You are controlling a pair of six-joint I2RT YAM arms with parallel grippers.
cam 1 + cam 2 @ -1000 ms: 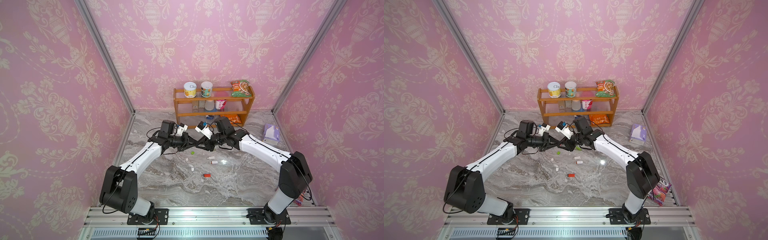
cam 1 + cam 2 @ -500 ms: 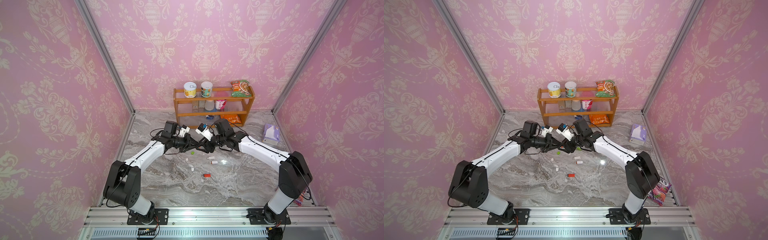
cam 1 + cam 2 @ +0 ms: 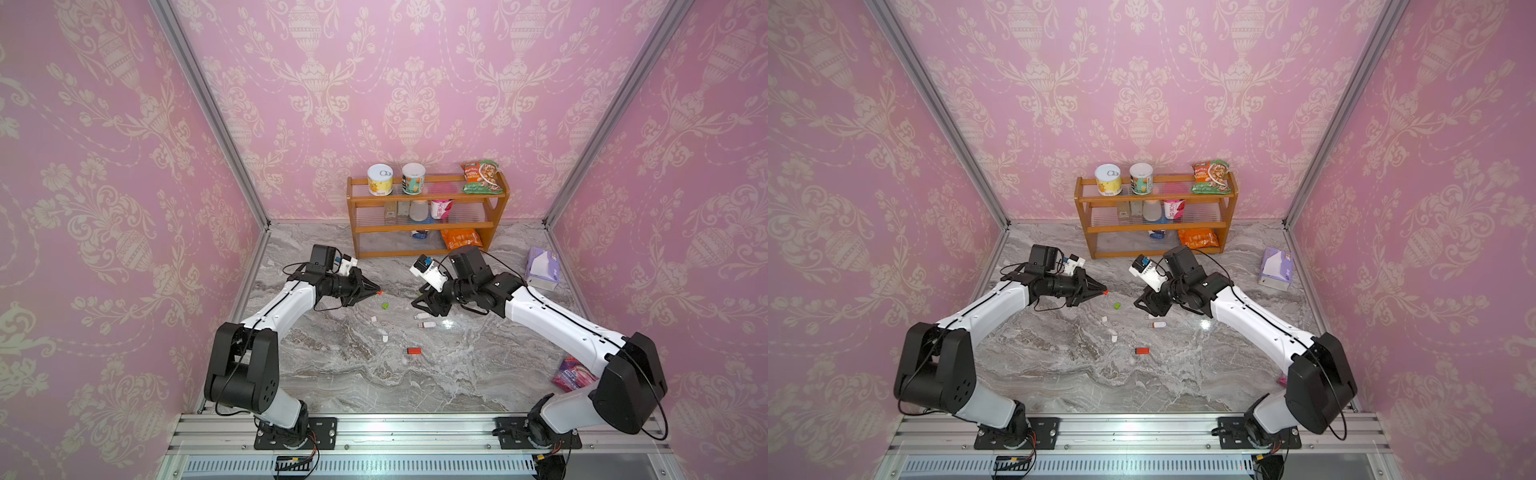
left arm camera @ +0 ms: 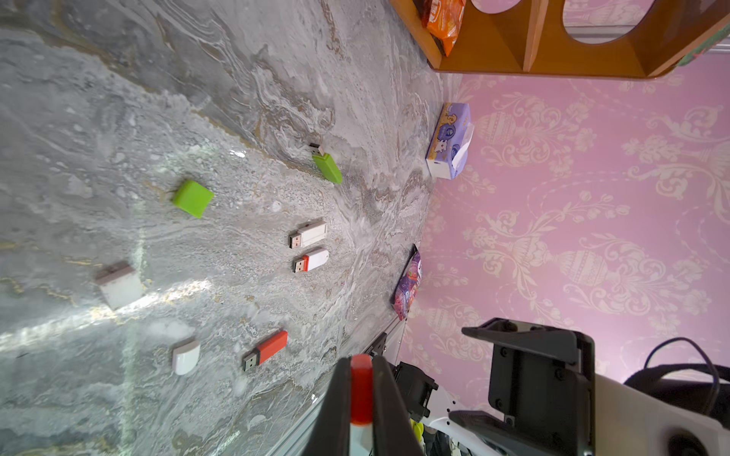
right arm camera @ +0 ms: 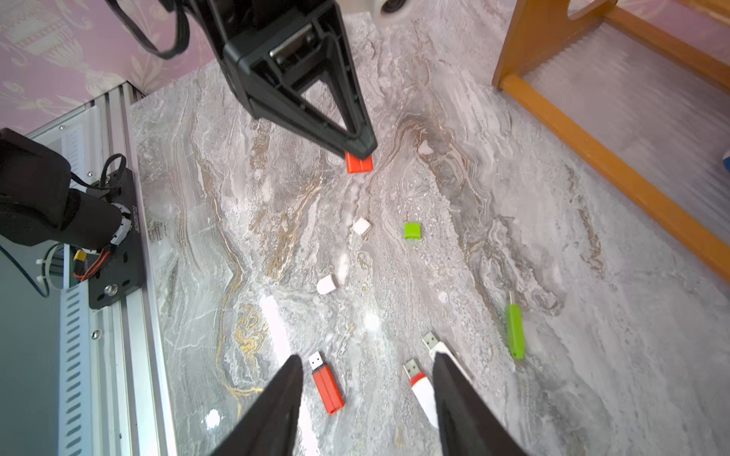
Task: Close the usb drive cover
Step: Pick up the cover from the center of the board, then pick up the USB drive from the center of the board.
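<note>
In both top views the left arm (image 3: 282, 305) stretches low across the marble table (image 3: 353, 374). Its left gripper (image 3: 376, 292) points inward, pressed together on a small red cap (image 3: 379, 292) near the green cap (image 3: 385, 306). Opposite, the right arm (image 3: 552, 320) reaches in with the wrist bent down, and the right gripper (image 3: 419, 302) is spread and empty, well apart from the left one. The red drive (image 3: 413, 351) lies alone nearer the front rail. Over to the left wrist view: two fingers (image 4: 339, 398) pinch the red cap (image 4: 360, 395) between them. Count the table: four uncapped drives, namely red drive (image 4: 266, 351), green drive (image 4: 326, 167), white drive (image 4: 310, 233) and white-and-red drive (image 4: 312, 260). There are three loose caps, one green (image 4: 192, 198) and two white caps (image 4: 119, 285) (image 4: 185, 356). Right wrist view now: jaws wide with nothing between them, hovering over the red drive (image 5: 327, 389) and the white-and-red one (image 5: 420, 389). Across the table the left gripper (image 5: 361, 148) shows the red cap (image 5: 358, 163) poking from its tip. Same tally: four drives, three loose caps, a fourth held.
</note>
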